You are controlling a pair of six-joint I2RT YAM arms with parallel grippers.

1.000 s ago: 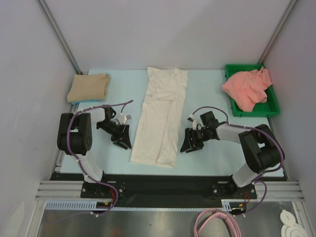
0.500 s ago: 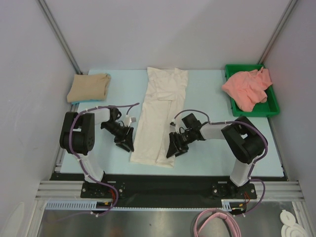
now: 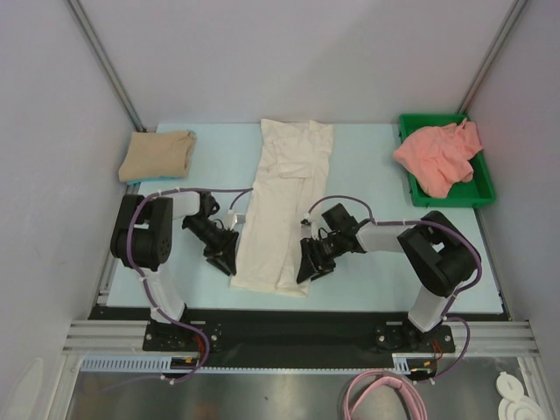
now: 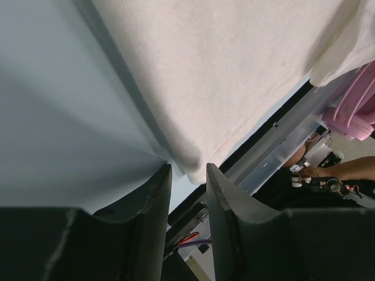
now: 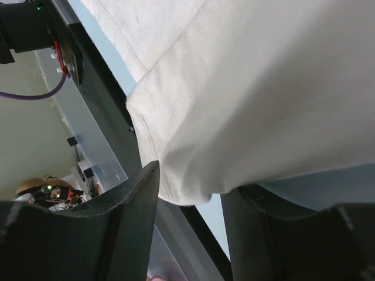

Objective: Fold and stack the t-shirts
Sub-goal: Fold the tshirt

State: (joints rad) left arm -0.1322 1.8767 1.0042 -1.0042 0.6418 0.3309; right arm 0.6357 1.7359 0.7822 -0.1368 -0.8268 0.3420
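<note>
Cream-white t-shirt point(image 3: 289, 201) has near corners at spread left gripper point(image 4: 187, 170) and right gripper point(image 5: 192, 181), contact unclear

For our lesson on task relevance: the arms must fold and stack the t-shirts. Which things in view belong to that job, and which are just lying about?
Job: cream-white t-shirt, tan t-shirt, salmon-pink t-shirt, left end effector, right end effector.
Lying about: green tray, pink cable coil.

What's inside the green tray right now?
A crumpled pink shirt fills the green tray, spilling over its rim. Anything beneath the shirt is covered.
</note>
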